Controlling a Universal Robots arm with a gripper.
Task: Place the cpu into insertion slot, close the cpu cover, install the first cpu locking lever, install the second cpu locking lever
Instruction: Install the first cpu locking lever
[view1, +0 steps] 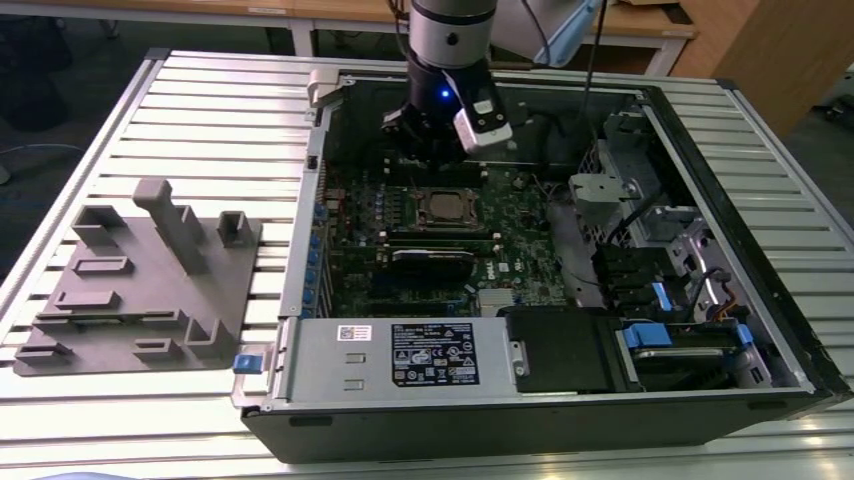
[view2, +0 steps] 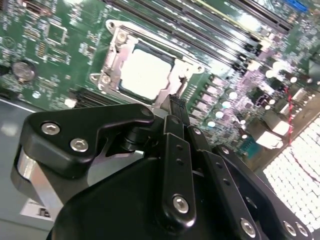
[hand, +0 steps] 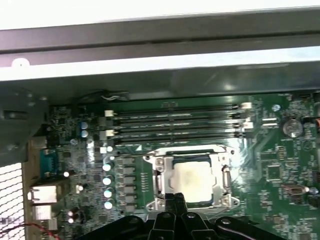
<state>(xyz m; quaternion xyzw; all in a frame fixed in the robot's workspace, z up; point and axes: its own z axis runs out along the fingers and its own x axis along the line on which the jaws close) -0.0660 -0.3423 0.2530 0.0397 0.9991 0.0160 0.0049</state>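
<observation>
First wrist view: cpu (hand: 192, 179) sits in the insertion slot (hand: 226, 151), cpu cover (hand: 159, 181) down around it. My gripper (hand: 177, 200) hovers by the slot's edge, fingertips pinched together, holding nothing I can see.

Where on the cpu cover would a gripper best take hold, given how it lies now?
Probably one thin side bar of the cpu cover, pinched across its outer edge from straight above. The frame appears to lie flat around the cpu, so its broad face offers no grip. Memory slots crowd two opposite sides; the gripper hovers at one of them.
</observation>
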